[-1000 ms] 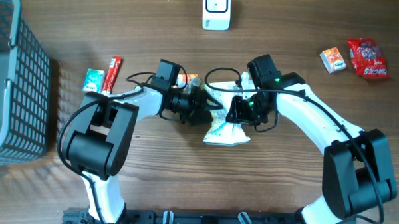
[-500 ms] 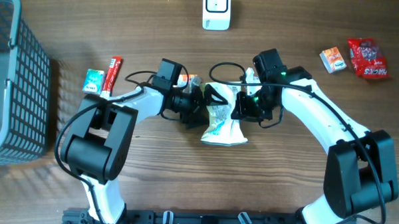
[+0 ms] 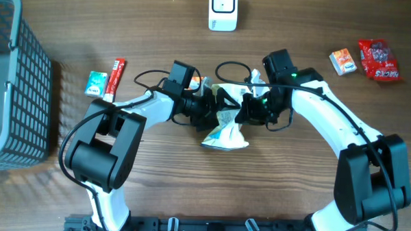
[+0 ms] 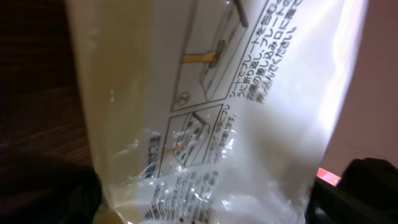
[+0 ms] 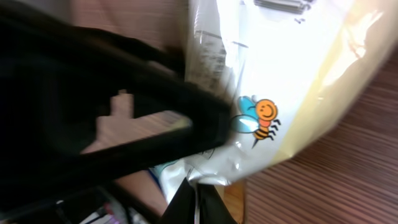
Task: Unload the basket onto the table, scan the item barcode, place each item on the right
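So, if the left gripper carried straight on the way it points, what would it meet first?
The white printed plastic packet: it fills the left wrist view just ahead of the left gripper. The right gripper holding it seems next, depth unclear.

Wooden table (image 3: 271, 200) — basket (image 3: 29, 89), scanner (image 3: 223, 11), green packet (image 3: 96, 83), red stick (image 3: 115, 77), orange packet (image 3: 342, 61), red pouch (image 3: 379, 60)

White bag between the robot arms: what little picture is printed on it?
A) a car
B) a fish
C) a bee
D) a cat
C: the right wrist view shows a smiling orange bee with blue wings printed on the white bag.
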`<state>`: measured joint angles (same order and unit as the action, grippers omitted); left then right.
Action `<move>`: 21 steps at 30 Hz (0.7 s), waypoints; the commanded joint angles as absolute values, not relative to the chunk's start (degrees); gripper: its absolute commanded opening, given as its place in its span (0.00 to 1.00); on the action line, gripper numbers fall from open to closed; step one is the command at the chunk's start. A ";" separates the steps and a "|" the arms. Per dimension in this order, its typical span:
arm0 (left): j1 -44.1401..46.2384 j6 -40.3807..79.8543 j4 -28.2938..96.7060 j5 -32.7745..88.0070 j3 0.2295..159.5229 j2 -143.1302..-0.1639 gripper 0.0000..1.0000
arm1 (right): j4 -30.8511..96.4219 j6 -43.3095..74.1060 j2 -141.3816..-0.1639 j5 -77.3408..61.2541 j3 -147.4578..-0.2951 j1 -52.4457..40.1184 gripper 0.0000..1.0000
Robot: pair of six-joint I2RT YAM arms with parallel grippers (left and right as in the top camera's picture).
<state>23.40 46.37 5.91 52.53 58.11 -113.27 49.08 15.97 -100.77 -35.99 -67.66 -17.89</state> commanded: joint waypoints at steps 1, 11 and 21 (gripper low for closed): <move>24.67 45.63 5.76 47.48 57.76 -114.34 0.96 | 47.33 13.47 -99.59 -48.21 -69.01 -16.97 0.04; 25.39 45.65 2.20 50.11 57.76 -114.34 0.29 | 46.09 13.47 -99.29 -50.24 -69.01 -15.11 0.04; 25.23 45.65 1.91 50.48 57.76 -114.34 0.04 | 56.10 9.61 -99.09 -36.84 -69.06 -7.05 0.86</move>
